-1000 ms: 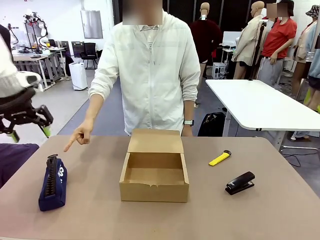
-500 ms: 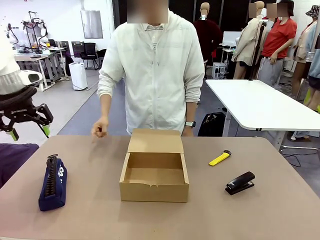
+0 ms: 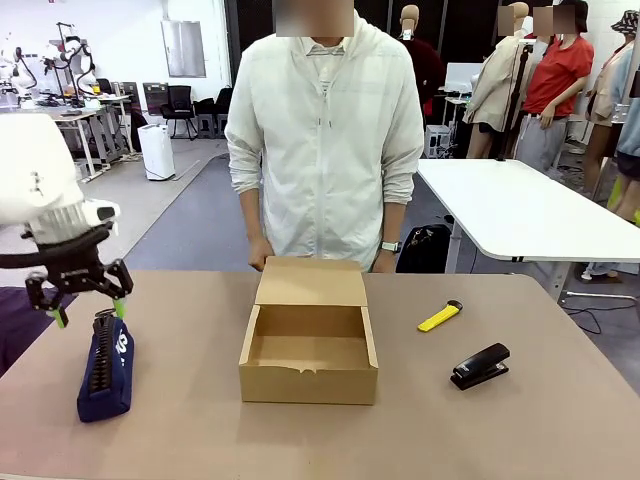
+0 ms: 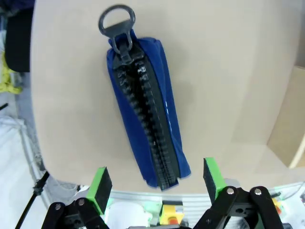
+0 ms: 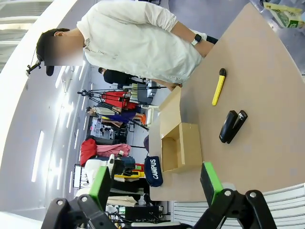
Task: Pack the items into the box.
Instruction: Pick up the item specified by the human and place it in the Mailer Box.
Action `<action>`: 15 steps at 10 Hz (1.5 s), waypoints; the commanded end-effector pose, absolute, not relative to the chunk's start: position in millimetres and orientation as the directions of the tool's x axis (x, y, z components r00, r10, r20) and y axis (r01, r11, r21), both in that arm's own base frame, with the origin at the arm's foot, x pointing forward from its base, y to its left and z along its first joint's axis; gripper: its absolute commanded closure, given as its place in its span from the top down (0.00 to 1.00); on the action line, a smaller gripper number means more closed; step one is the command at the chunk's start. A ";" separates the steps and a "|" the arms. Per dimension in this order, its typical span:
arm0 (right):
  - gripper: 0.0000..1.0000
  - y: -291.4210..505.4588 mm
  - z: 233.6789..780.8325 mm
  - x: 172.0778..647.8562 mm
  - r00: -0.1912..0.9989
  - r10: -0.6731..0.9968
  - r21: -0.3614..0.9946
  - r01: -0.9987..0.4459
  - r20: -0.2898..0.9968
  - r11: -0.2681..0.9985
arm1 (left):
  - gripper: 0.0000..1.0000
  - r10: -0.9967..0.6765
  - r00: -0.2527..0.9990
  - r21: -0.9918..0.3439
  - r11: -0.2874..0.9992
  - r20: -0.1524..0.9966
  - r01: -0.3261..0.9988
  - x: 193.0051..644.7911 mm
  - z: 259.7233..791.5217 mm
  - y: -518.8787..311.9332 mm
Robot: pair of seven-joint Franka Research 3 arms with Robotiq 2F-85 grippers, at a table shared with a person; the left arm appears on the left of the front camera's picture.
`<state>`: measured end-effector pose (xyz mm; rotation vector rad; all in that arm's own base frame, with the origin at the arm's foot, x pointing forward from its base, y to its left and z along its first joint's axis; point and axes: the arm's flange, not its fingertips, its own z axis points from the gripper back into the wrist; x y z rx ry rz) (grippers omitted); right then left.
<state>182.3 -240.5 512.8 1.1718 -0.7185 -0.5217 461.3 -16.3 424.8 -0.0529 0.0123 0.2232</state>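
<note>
Tan table (image 3: 500, 430): box (image 3: 308, 385) centre, pouch (image 3: 105, 375) lower left. Left gripper (image 3: 90, 312) above pouch, spread wide; right gripper (image 5: 155, 183) wide, empty.

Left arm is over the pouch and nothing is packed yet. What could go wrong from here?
1. The open left gripper seems lined up toward one end of the navy pouch, so the soft pouch could sag or slip when lifted.
2. The pouch looks nearly as long as the cardboard box is wide, so it may snag a wall.
3. The person's hand sits just behind the box, near the drop path.
</note>
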 end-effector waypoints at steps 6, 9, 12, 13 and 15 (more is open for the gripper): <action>1.00 -242.7 516.9 185.5 0.665 -0.701 0.948 -0.032 0.258 0.318 | 1.00 0.304 0.951 -0.080 0.948 -0.058 -0.308 468.1 320.9 -19.1; 1.00 -242.7 516.9 185.5 0.665 -0.701 0.948 -0.032 0.258 0.318 | 0.00 0.298 0.953 -0.072 0.951 -0.043 -0.301 470.0 322.3 -21.7; 1.00 -242.7 516.9 185.5 0.665 -0.701 0.948 -0.032 0.258 0.318 | 0.00 0.301 0.952 -0.064 0.950 -0.049 -0.304 468.8 321.2 -18.0; 1.00 -242.7 516.9 185.5 0.665 -0.701 0.948 -0.032 0.258 0.318 | 0.00 0.301 0.953 -0.063 0.951 -0.044 -0.303 468.4 321.0 -17.4; 1.00 -242.7 516.9 185.5 0.665 -0.701 0.948 -0.032 0.258 0.318 | 0.00 0.298 0.953 -0.058 0.952 -0.048 -0.301 467.6 321.6 -17.6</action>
